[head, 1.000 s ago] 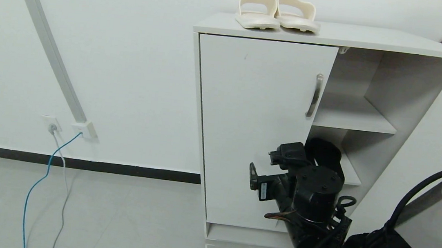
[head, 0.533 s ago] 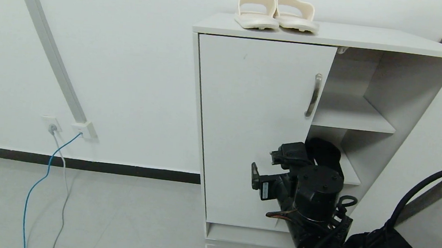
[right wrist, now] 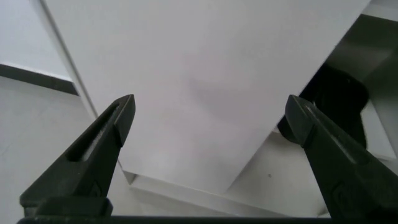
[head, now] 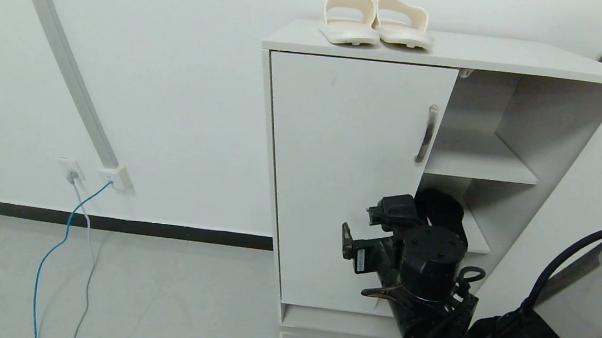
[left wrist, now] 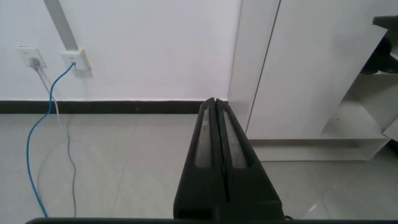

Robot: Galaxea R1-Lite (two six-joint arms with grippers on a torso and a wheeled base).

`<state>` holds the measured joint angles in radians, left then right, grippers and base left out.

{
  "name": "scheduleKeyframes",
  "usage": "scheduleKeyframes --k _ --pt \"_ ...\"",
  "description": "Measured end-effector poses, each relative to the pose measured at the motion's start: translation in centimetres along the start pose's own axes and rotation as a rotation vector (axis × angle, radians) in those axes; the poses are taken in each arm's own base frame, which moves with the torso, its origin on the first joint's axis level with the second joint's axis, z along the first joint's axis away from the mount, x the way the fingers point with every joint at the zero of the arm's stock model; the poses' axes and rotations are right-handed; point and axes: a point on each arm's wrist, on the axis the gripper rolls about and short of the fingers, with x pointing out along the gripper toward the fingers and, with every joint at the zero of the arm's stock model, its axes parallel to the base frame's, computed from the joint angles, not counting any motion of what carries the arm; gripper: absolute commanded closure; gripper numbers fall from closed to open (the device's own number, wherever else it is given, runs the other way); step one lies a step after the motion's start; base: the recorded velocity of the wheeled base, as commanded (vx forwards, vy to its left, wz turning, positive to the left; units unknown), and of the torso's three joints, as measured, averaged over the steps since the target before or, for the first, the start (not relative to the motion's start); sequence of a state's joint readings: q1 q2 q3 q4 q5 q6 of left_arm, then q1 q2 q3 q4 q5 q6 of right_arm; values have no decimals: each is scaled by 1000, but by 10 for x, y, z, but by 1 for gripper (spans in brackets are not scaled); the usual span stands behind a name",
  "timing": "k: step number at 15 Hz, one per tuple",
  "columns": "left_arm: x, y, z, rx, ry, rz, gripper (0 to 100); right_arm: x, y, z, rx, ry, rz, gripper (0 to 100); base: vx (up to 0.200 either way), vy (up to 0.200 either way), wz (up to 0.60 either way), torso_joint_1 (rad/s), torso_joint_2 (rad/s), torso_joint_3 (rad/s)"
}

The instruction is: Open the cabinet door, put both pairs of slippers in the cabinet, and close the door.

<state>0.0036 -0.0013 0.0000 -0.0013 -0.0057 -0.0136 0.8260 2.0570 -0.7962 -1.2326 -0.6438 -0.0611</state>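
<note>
at about one o'clock in the head view, on top of the white cabinet (head: 514, 51), the cream pair of slippers (head: 378, 17) sits side by side close to the front edge, above the left door (head: 344, 185). that door is shut, with its metal handle (head: 426, 133) upright along its inner edge. the right door (head: 601, 184) stands swung wide open at three o'clock, baring an upper shelf (head: 475, 159). on the shelf below it lies a black shape (head: 442, 206), partly hidden by the right arm (head: 430, 272); it looks like a second pair of slippers, though i cannot tell for sure. the right claw (right wrist: 211, 143) is spread wide with nothing between its fingers, facing the lower part of the shut door and the black shape (right wrist: 336, 106) inside. the left claw (left wrist: 214, 109) has its fingers pressed together on nothing, low over the grey floor (left wrist: 124, 168), apart from the cabinet. at eight o'clock, wall sockets (head: 93, 172) feed a blue cable (head: 45, 259) down to the floor.
</note>
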Motion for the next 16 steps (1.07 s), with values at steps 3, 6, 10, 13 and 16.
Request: scheduleKeyframes --k 3,6,10,13,16 --pt "0 0 0 0 0 0 100 0 0 0 1 -2 1 0 0 0 0 48 -419 -351" --pt "0 0 0 4 0 -2 100 0 0 1 4 -6 -1 0 0 0 0 95 -448 -346" --pt "0 0 0 5 0 -2 100 0 -1 0 5 -2 -5 0 0 0 0 134 -469 -334" --pt "0 0 0 5 0 -2 100 0 -1 0 7 -5 -7 0 0 0 0 160 -484 -326" --pt "0 0 0 5 0 -1 100 0 -1 0 8 -5 -8 0 0 0 0 178 -504 -320"
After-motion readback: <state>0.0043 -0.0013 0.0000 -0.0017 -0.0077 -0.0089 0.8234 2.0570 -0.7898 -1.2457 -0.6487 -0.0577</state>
